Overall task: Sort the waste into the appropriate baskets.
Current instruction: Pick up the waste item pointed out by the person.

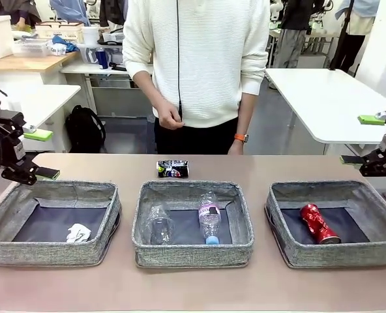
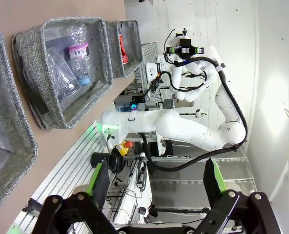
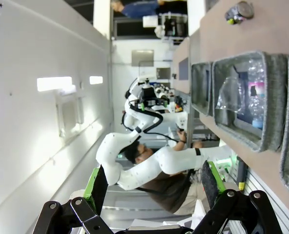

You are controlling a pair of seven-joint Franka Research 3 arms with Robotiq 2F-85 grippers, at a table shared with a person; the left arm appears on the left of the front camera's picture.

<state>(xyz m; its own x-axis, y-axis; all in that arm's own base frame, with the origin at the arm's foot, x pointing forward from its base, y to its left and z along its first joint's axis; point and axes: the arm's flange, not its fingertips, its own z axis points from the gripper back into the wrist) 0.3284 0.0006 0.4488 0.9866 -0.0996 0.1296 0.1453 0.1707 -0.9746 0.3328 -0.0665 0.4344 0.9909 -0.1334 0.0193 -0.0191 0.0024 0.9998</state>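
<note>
left gripper (image 1: 42, 154) wide, empty; right gripper (image 1: 362, 139) wide, empty; both outside baskets (image 1: 193, 251); dark can (image 1: 172, 169) behind

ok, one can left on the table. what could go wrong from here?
1. The dark can lies beyond the middle basket, close to the person's hand; a reach there may come near it.
2. It looks crushed, so the fingers could slip on it.
3. Either arm must cross a basket wall and might snag it.

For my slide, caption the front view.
Three bins hold sorted waste; one can remains on the table.
</note>
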